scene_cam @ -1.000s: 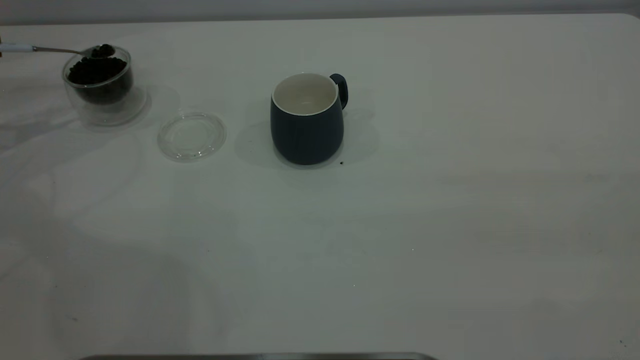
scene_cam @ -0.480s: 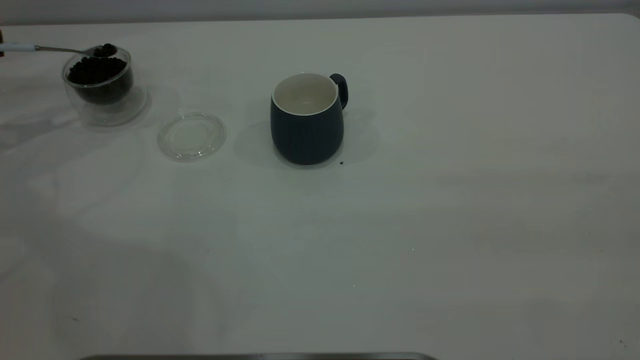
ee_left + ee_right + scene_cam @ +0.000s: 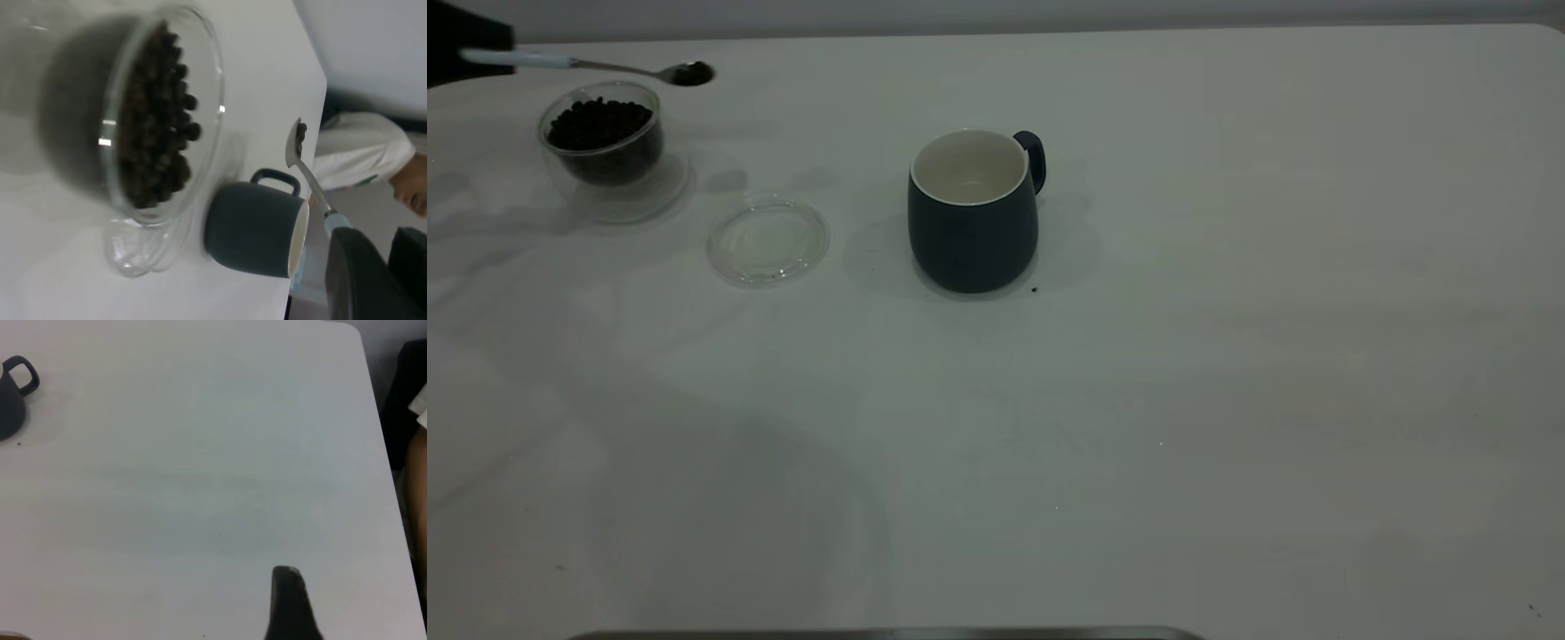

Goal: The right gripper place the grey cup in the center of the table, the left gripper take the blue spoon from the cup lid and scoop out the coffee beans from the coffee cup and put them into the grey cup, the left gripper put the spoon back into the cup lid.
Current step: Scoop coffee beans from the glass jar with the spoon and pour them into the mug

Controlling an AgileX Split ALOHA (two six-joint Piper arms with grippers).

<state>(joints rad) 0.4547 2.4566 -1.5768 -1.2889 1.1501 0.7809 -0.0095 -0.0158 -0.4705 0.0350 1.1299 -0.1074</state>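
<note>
At the table's far left my left gripper [image 3: 467, 49] is shut on the pale handle of the blue spoon [image 3: 605, 67]. The spoon is level in the air, and its bowl holds a few coffee beans [image 3: 691, 72] just past the right rim of the coffee cup [image 3: 605, 151]. That glass cup holds a heap of beans [image 3: 600, 124]. The cup lid [image 3: 767, 240] lies bare between the coffee cup and the grey cup [image 3: 972, 213], which stands upright with its handle at the back right. In the left wrist view the spoon [image 3: 308, 177] runs from the gripper [image 3: 390, 260] up past the right of the grey cup [image 3: 250, 230].
The right gripper [image 3: 288, 603] hovers over the bare white table [image 3: 200, 487] to the right of the grey cup [image 3: 10, 400]. A dark speck [image 3: 1034, 289] lies by the cup's base. A person in a white sleeve [image 3: 360, 153] stands beyond the table's right edge.
The left gripper has lifted the spoon off the bean heap and carried it right, so its loaded bowl is now outside the coffee cup. The gripper has come into the exterior view.
</note>
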